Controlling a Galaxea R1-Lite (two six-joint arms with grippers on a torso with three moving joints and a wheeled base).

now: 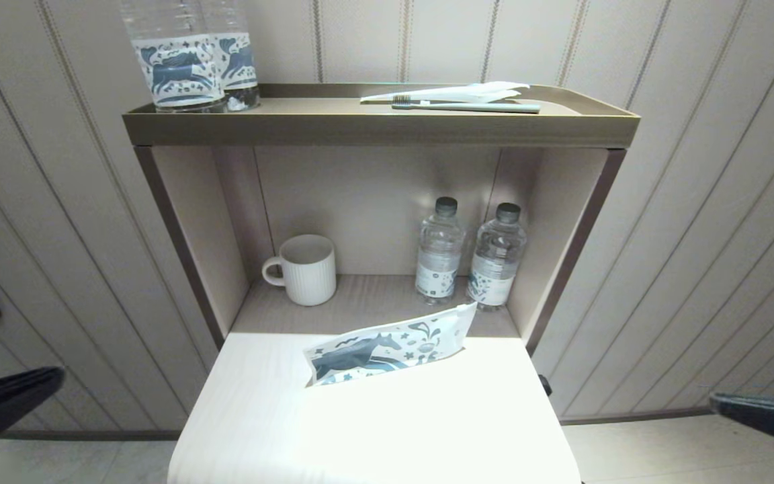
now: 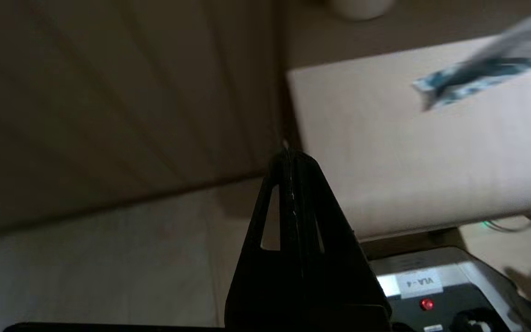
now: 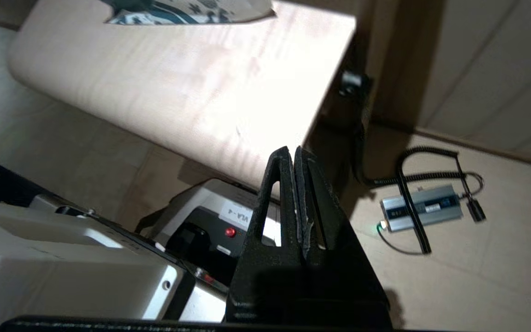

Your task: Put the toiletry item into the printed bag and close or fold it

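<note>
— What is shown from the head view?

— The printed bag (image 1: pixel 390 346) is seen at the far edge of the white tabletop (image 1: pixel 394 430), just in front of the lower shelf (image 1: pixel 373 299). A white mug (image 1: pixel 306 269) and two small water bottles (image 1: pixel 467 255) are stood on that shelf. On the top shelf (image 1: pixel 380 128), two horse-label bottles (image 1: pixel 192 60) are placed at the left; a grey-green toothbrush (image 1: pixel 467 107) is laid at the right, with a white wrapper (image 1: pixel 454 93) just behind it. The slim white toiletry item cannot be made out. The left tool (image 1: pixel 37 383) is held low at the left, the right tool (image 1: pixel 723 402) low at the right, both well apart from the bag.

— And from the left wrist?

— The left tool (image 2: pixel 291 157) is shown with its fingers pressed together, nothing between them, beside the tabletop's (image 2: pixel 408 152) corner. The bag (image 2: pixel 482 74) is glimpsed, blurred, farther along.

— From the right wrist?

— The right tool (image 3: pixel 293 154) is likewise seen closed and empty, below the tabletop's (image 3: pixel 178 83) edge. A part of the bag (image 3: pixel 187 11) is visible on the tabletop; a grey power box (image 3: pixel 420 207) with a coiled cable is seen on the floor.
</note>
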